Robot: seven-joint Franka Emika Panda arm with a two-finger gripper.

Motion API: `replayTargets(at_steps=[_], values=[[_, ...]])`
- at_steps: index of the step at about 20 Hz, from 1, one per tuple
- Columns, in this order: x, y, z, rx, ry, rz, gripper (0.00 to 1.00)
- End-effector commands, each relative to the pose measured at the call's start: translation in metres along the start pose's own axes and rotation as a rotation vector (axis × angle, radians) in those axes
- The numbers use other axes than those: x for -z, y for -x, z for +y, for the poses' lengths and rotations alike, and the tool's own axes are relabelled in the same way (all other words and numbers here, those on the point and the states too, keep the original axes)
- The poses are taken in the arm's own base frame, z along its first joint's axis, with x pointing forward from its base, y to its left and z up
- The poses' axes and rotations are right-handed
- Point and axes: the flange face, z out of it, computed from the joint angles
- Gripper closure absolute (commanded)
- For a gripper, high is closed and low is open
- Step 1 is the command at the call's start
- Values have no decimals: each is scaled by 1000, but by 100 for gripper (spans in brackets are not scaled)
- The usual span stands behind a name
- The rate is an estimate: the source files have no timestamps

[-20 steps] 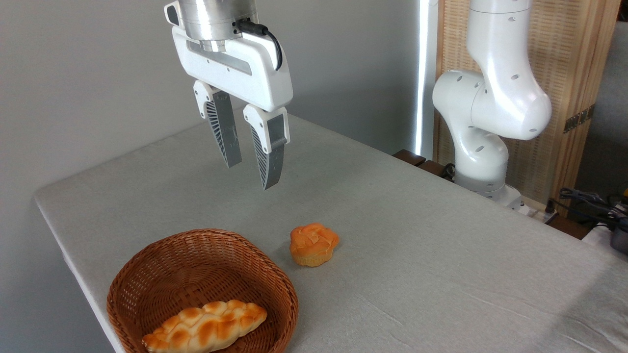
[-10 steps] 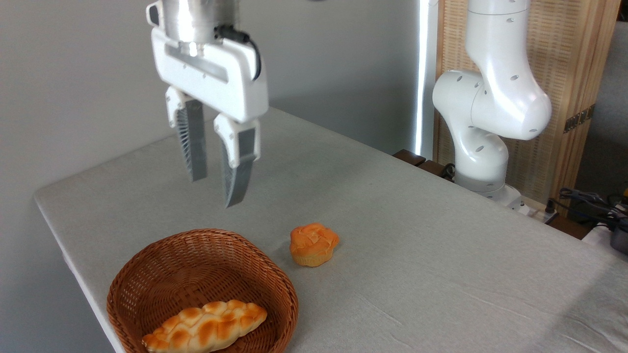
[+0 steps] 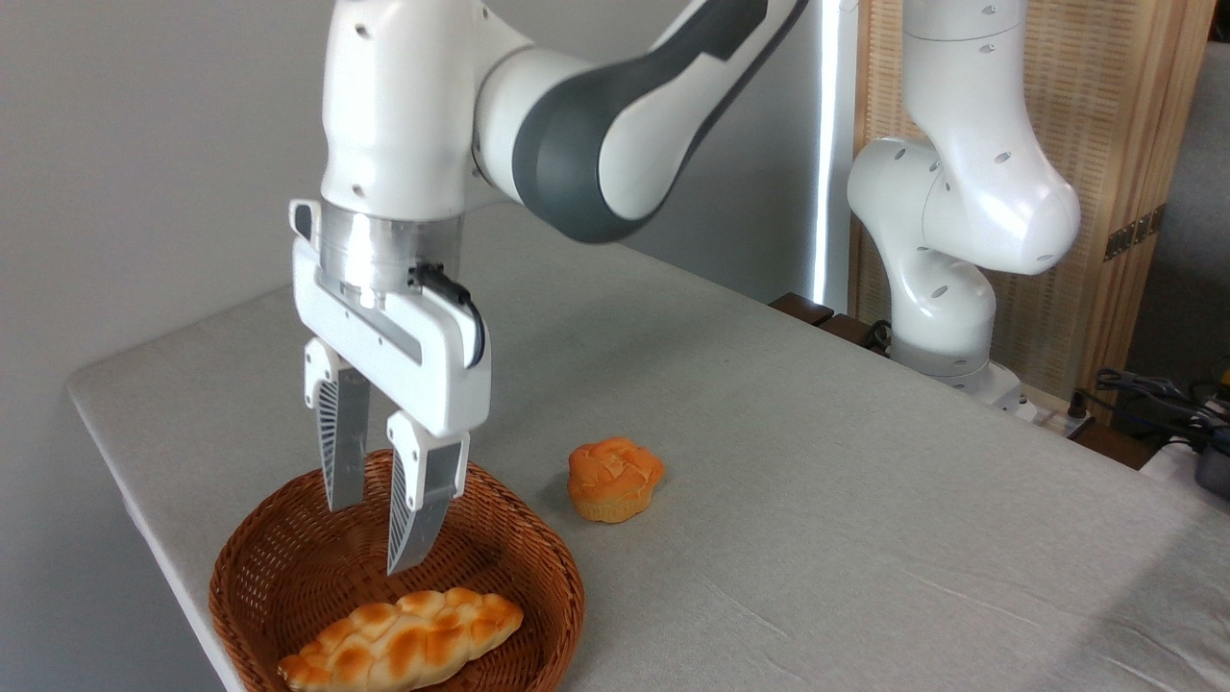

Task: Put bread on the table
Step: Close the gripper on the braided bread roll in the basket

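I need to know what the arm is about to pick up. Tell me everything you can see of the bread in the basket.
The bread is a long braided loaf, golden-brown on its bumps and pale cream in the creases, with tapered ends. It lies flat on the floor of the basket, toward the near side, angled up to the right. The open gripper hangs above it without touching it.

Braided loaf [image 3: 402, 643]: 1; round orange bun [image 3: 614, 479]: 1; wicker basket [image 3: 274, 577]: 1; table [image 3: 817, 500]: 1; robot arm pincer [image 3: 370, 533]: 1
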Motion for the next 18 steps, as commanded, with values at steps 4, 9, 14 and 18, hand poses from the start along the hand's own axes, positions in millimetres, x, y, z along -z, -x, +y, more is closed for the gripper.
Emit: replayTargets(at_steps=[4, 9, 14, 18], values=[[-28, 20, -13, -134, -11, -13, 0], [-73, 43, -13, -369, -38, -30, 0], [-84, 41, -10, -374, -37, -26, 75], [-84, 40, -9, -376, -36, -25, 83]])
